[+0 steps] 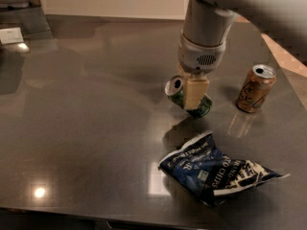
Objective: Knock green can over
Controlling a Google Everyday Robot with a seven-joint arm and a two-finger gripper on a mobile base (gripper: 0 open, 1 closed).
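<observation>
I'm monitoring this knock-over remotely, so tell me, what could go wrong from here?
The green can is tilted, top leaning left, with the gripper right against it: it might drop to the table as the fingers open. Once down, it could roll toward the chip bag or the upright brown can nearby.

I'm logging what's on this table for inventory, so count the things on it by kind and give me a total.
Cans: 2, the green can, tilted, and the brown can, upright.
Chip bags: 1, the blue chip bag.
Total: 3.
The hand is at the green can, in front of it.
</observation>
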